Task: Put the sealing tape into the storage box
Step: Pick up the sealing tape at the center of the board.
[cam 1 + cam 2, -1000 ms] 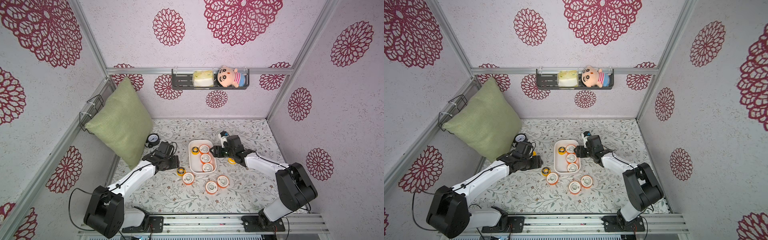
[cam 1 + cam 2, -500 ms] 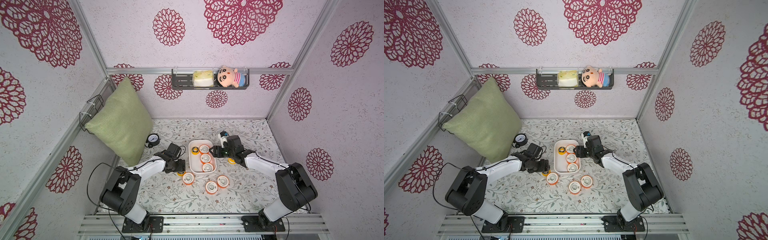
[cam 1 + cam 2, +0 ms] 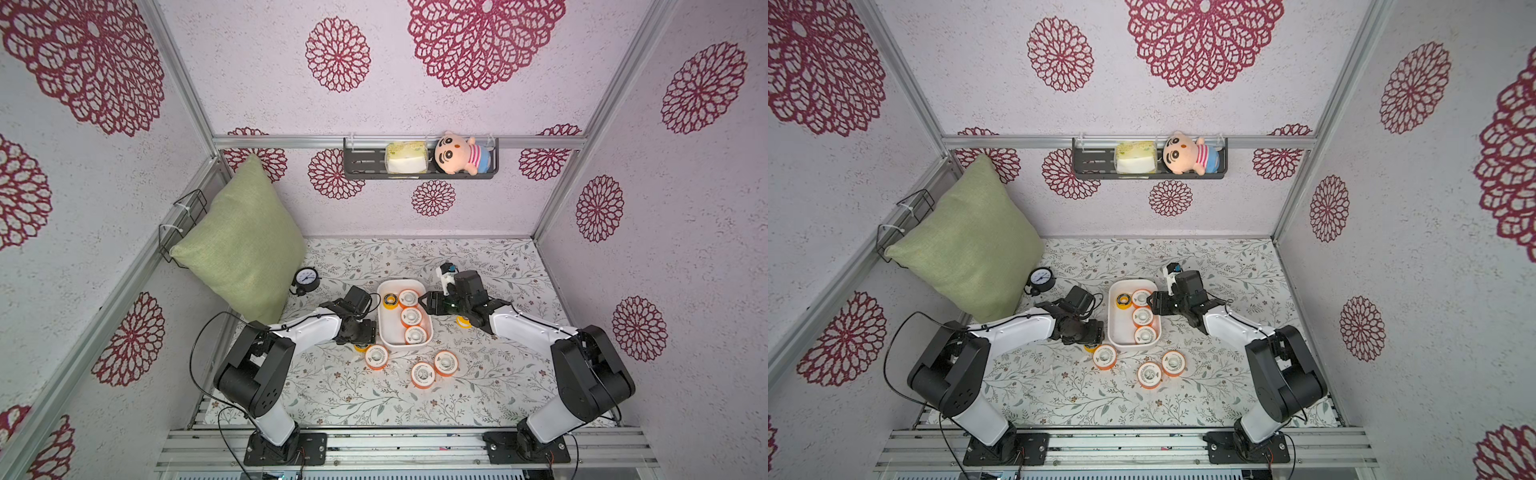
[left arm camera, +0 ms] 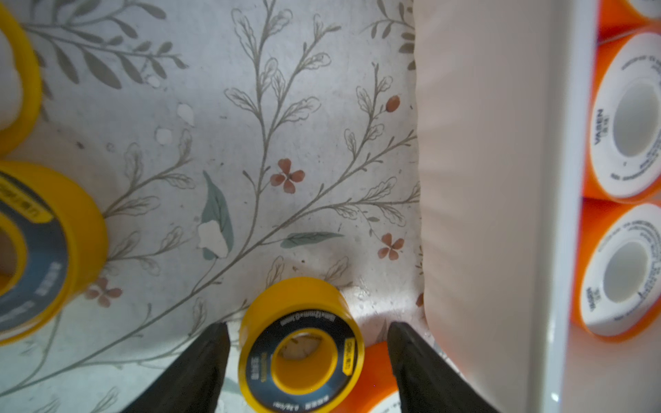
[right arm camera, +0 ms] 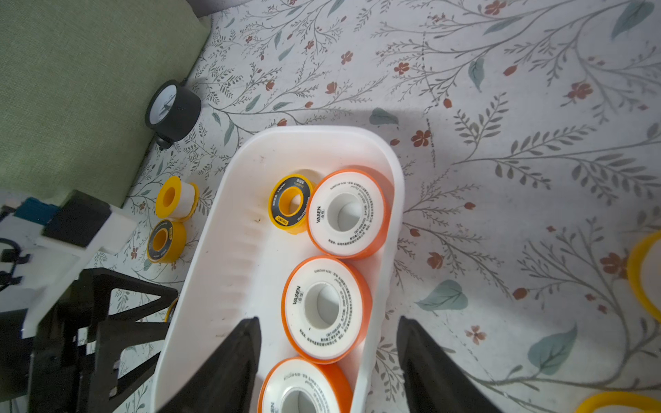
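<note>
spool [image 4: 302,352] — now within left gripper [image 4: 306,324]

Four sealing tape spools [image 3: 411,316] lay in the storage box [image 3: 385,329] — three more spools [image 3: 422,375] on the table [image 3: 353,399] before it, the gauge [image 3: 306,277] behind, leftward.

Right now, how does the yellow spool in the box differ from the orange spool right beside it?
Colour: the yellow spool has a black face around a yellow core; the orange spool has a white face and core.
Size: the yellow spool is clearly smaller across than the orange spool.
Shared: both lie hole up, side by side, at the same end of the storage box.
</note>
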`<action>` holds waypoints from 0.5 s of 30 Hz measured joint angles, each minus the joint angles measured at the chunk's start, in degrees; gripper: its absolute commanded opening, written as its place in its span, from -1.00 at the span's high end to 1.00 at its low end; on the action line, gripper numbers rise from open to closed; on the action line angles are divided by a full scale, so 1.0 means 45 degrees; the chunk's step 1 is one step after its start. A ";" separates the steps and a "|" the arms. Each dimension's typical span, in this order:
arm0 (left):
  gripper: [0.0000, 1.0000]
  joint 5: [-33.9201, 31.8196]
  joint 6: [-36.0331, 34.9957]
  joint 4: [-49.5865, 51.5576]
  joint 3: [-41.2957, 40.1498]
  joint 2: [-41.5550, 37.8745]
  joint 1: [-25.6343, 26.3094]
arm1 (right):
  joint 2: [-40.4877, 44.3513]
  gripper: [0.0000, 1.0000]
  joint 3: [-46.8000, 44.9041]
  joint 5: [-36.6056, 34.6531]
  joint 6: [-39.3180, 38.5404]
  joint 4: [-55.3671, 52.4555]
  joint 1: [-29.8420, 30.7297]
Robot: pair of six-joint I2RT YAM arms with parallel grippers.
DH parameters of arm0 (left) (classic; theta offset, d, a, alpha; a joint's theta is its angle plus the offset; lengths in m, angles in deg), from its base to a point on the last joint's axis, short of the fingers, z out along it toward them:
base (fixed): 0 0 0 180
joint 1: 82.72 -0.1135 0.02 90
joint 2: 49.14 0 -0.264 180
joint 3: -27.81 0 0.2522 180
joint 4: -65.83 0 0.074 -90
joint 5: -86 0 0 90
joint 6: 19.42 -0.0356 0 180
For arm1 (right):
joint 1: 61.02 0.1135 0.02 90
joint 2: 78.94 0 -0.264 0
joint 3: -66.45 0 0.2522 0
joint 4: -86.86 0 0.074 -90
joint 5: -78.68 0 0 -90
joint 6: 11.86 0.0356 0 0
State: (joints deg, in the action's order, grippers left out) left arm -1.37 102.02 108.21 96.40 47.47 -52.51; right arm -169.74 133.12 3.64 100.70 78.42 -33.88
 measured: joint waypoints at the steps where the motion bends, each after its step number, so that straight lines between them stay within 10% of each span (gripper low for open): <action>1: -0.43 -0.0063 -0.0019 0.0058 0.0063 0.0092 0.0044 | -0.0010 -0.34 0.0000 0.0034 0.0000 0.0000 0.0000; 15: -0.28 -0.1778 0.0029 0.0767 0.0209 0.0248 0.0214 | -0.0107 -0.35 0.0000 0.0078 0.0000 0.0000 0.0000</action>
State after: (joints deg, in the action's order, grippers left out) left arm -9.37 102.15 111.67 97.34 48.59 -51.54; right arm -170.22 133.12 3.99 100.70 78.42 -33.88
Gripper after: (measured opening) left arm 0.638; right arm 0.674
